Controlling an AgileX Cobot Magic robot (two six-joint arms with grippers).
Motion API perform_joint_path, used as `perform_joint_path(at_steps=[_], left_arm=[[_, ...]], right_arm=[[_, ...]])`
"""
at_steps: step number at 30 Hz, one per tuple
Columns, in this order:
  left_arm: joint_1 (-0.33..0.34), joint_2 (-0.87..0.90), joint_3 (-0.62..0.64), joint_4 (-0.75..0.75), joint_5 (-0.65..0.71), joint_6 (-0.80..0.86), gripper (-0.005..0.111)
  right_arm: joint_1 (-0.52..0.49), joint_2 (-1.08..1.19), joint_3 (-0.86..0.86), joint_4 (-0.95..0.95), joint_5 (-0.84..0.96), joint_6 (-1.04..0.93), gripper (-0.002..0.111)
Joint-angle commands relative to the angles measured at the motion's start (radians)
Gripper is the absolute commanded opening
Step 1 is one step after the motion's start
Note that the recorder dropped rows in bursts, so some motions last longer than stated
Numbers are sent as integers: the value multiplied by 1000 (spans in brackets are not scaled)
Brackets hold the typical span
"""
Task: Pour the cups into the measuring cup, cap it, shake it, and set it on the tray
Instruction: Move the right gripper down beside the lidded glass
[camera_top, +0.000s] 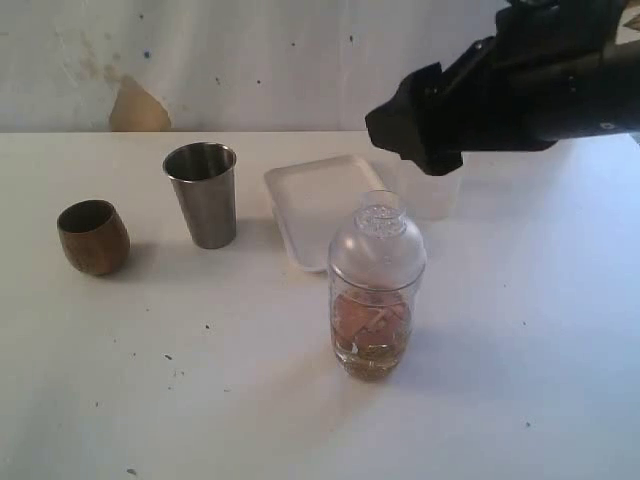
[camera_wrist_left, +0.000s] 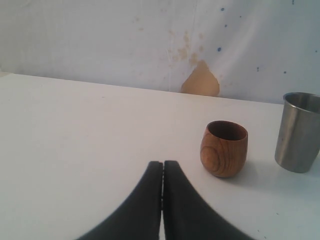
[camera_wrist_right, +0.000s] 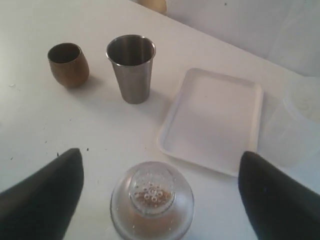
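The clear cylindrical plastic measuring cup (camera_top: 372, 330) stands on the white table (camera_top: 150, 380) just in front of the flat white tray (camera_top: 310, 185). It wears its clear dome-shaped cap (camera_top: 377, 245) and holds something brownish at the bottom. The right gripper (camera_wrist_right: 161, 165) hangs above it, spread wide and empty. The left gripper (camera_wrist_left: 163, 165) is pressed together near the small brown wooden cup (camera_wrist_left: 224, 148).

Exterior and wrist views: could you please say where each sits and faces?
Exterior view: off the arms, looking down at the measuring cup; right arm upper right.
Left wrist view: low, level toward the wooden cup; shut left gripper shows.
Right wrist view: high, looking down on the cap; open right gripper shows.
All share the wooden cup and steel tumbler.
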Motion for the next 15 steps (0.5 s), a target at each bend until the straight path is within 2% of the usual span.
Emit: perform_joint_path(at_steps=[1,7,12,14,15], left_arm=[[1,-5,5,-3,-14,-1,1],[1,-5,5,-3,-14,-1,1],[1,-5,5,-3,-14,-1,1],[1,-5,5,-3,-14,-1,1],[1,-5,5,-3,-14,-1,1]], right_arm=[[-3,-79,42,-4,19,-11,82],[-1,-185,240,75,-211,-14,82],[-1,-182,269,75,-297,-18,83],[-1,-178,269,78,-313,-5,91],[-1,-178,269,78,-313,0,98]])
